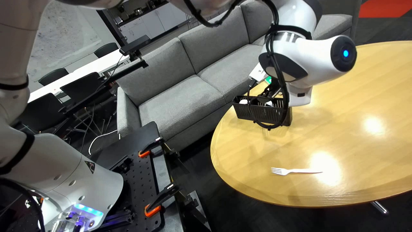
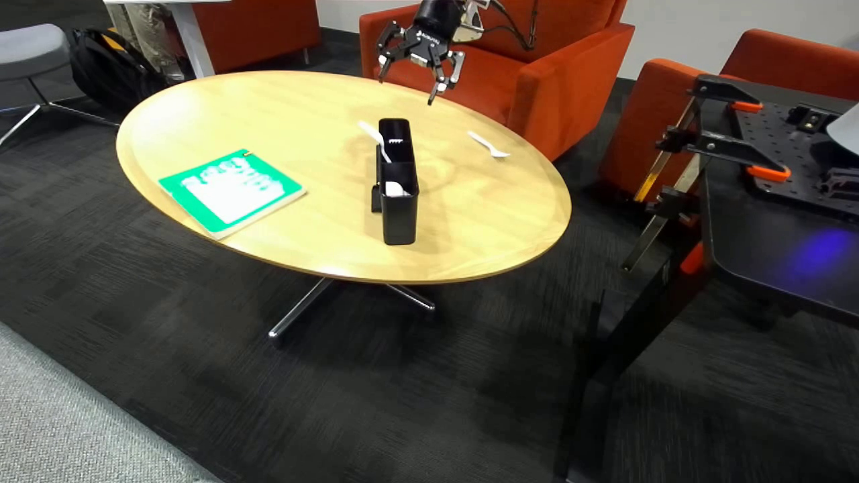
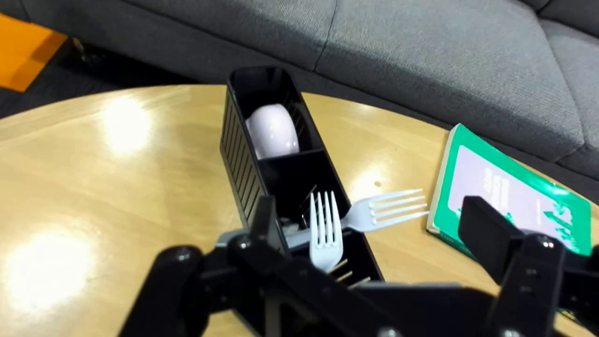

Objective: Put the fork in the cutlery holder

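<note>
White plastic fork (image 1: 297, 171) lies loose, pick-up yet to come

In both exterior views it rests flat on the oval wooden table (image 2: 282, 107), well apart from the black cutlery holder (image 2: 400, 221). In the holder my wrist view shows a tines-up fork (image 3: 325, 250), a slanting fork (image 3: 367, 215) with its head jutting out past the edge towards the green-and-white book (image 3: 519, 185), and, in the farthest compartment, a rounded white piece (image 3: 273, 133), perhaps a spoon. My gripper (image 2: 407, 87) hangs above the table, clear of the holder, fingers spread wide and clamped on nothing.

I judge I'm at the approach, though I can't rule out that the slanting fork is the one meant. For the loose one I need to swing away from the holder, line up across the thin handle and come down low. Then I'd have to tip it upright; the slanting fork could snag it.
</note>
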Controlling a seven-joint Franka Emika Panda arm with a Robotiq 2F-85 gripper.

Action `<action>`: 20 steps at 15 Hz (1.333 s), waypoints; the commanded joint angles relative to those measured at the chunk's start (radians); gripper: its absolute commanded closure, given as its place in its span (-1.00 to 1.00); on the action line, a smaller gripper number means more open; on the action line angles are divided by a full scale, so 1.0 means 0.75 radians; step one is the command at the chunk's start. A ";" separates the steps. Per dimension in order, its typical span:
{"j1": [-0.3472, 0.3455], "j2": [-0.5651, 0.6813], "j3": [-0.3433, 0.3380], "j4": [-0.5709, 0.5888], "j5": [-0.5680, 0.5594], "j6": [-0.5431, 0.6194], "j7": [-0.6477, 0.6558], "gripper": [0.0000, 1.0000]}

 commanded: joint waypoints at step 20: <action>0.028 -0.247 -0.015 -0.622 -1.062 1.155 -0.054 -1.00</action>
